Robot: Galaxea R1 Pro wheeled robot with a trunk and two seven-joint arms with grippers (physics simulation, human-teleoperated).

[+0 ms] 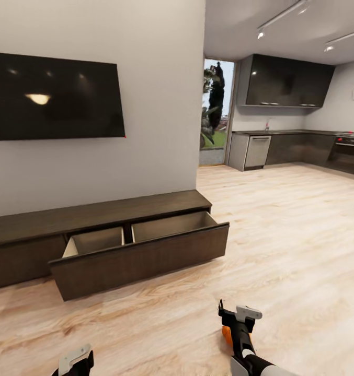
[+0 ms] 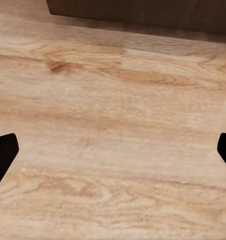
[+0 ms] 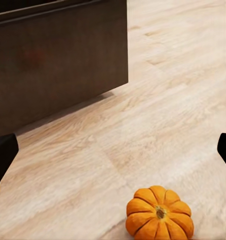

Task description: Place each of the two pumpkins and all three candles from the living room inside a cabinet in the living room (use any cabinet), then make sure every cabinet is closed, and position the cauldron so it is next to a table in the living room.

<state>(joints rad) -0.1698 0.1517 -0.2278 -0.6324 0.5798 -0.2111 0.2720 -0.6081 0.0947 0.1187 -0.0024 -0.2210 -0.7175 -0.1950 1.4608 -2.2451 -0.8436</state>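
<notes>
Small ribbed orange pumpkin sits on the light wood plank floor, just under the right end effector, whose fingers are spread, nothing held. Right arm nearer; left end effector also spread. Squat, no long axis. Dark brown cabinet's open drawer lies ahead.

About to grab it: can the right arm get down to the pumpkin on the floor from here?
Probably yes. The pumpkin lies on bare floor just under the right pincer, whose fingers stand wide apart, and nothing lies between them. The open drawer sits well clear.
</notes>
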